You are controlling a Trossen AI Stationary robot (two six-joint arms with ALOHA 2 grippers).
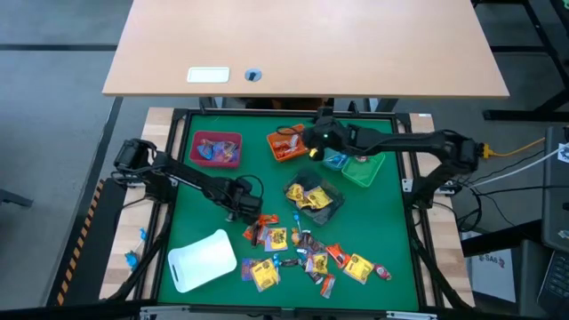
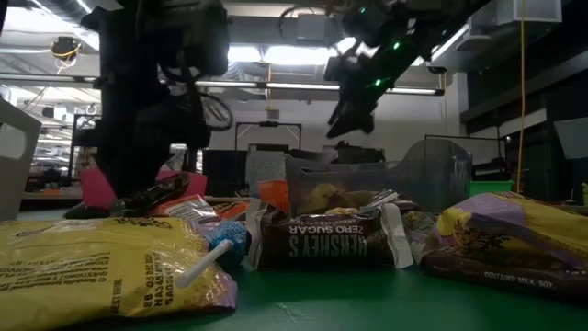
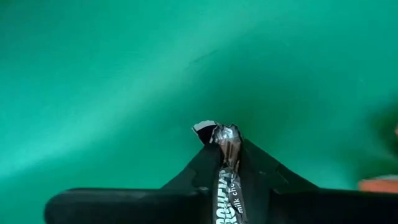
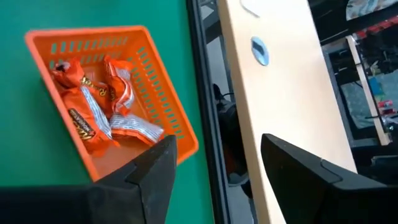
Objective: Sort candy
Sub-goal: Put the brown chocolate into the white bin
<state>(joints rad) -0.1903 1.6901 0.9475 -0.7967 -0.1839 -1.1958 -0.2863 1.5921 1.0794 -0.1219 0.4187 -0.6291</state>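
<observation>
Left wrist view: dark brown candy (image 3: 226, 163) pinched between left pincer (image 3: 227, 155) fingers.

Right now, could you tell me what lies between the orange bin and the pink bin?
In the high view, only bare green mat separates the pink bin from the orange bin; no candy lies in that gap.

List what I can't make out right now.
- Full name on the dark wrapper in the left gripper: left wrist view, fingers cover it.
- Blue bin contents: high view, right arm overhead.
- Pink bin candy types: high view, too small.
</observation>
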